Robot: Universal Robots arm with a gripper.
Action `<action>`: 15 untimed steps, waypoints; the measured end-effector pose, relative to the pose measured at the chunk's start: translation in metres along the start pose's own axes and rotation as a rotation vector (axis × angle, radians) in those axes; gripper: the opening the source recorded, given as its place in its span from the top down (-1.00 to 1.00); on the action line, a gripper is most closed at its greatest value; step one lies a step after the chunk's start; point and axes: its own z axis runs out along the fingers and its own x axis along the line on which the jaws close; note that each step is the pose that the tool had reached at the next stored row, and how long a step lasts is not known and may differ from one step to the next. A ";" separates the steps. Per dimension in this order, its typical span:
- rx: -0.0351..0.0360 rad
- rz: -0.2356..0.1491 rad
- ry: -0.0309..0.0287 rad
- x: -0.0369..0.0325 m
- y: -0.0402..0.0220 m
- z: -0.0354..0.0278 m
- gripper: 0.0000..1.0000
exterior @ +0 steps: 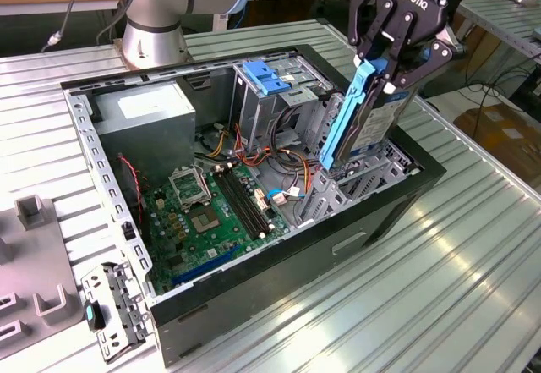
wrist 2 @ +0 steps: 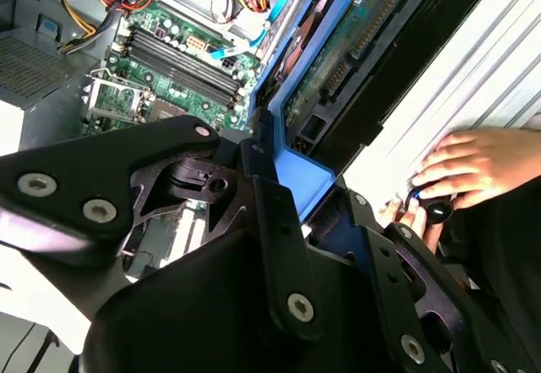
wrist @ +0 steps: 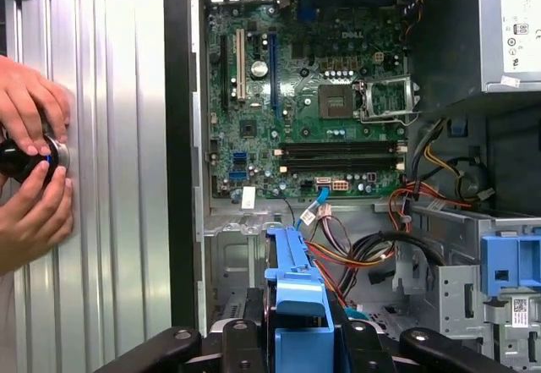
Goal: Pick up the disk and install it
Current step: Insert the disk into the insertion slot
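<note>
My gripper [exterior: 385, 73] is shut on the disk [exterior: 376, 123], a silver drive with a blue plastic carrier [exterior: 342, 123] along its edge. The disk stands steeply on end, and its lower end reaches into the metal drive cage [exterior: 355, 178] at the exterior view's right side of the open computer case [exterior: 254, 305]. In the second wrist view the gripper [wrist 2: 317, 212] clamps the blue carrier [wrist 2: 300, 166], with the disk's green circuit side [wrist 2: 355, 43] beyond it. The first wrist view shows the carrier's top [wrist: 296, 293] between the black fingers [wrist: 245, 348].
Inside the case lie the green motherboard [exterior: 203, 212], a grey power-supply box [exterior: 144, 123] and a tall bay with a blue latch [exterior: 266, 77]. A person's hands [wrist: 34, 161] hold a black knob beside the case. Grey fixtures [exterior: 34, 263] sit at the exterior view's left.
</note>
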 end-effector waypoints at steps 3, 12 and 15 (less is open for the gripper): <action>0.0005 -0.008 0.0045 0.0000 -0.0040 0.0032 0.26; 0.0008 -0.019 0.0048 0.0017 -0.0052 0.0097 0.26; 0.0009 -0.022 0.0049 0.0017 -0.0053 0.0114 0.26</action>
